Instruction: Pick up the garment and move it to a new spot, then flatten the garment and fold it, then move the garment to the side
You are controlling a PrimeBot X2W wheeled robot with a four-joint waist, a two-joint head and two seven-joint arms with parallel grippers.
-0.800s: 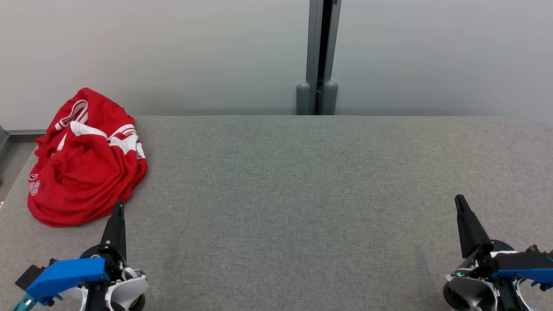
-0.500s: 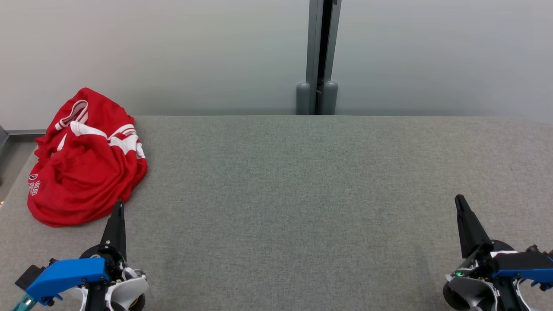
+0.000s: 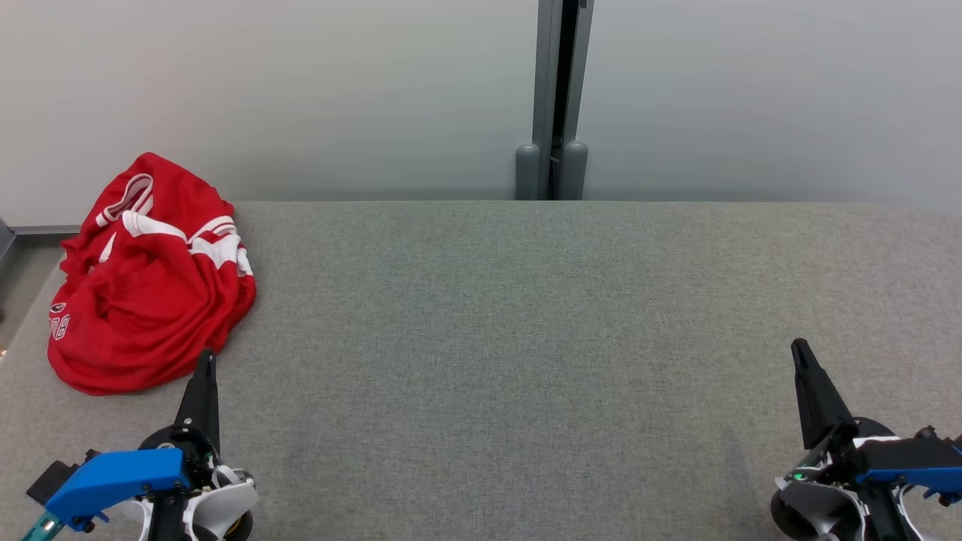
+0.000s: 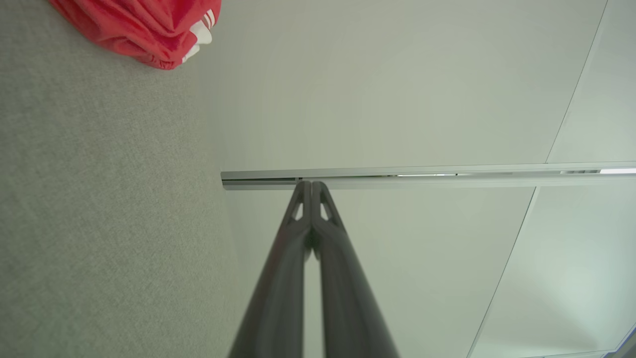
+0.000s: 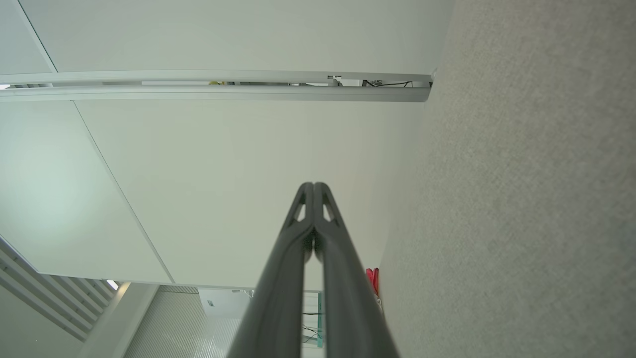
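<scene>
The garment [image 3: 146,282] is a red jersey with white stripes, lying crumpled in a heap at the far left of the grey table [image 3: 526,338]. My left gripper [image 3: 206,357] rests at the lower left, shut and empty, its tip just below the heap's near edge. At the lower right my right gripper [image 3: 798,347] is likewise shut on nothing, far from the cloth. In the left wrist view the shut left gripper [image 4: 311,184] points at the wall, with the garment [image 4: 149,27] at the top left. The right wrist view shows the right gripper [image 5: 313,185] shut and a red sliver of the garment [image 5: 372,281].
A pale wall rises behind the table, split by a grey post [image 3: 555,98] at the middle of the far edge. The table's left edge runs close beside the heap, with floor [image 3: 22,278] beyond it. The felt surface stretches bare across the middle and right.
</scene>
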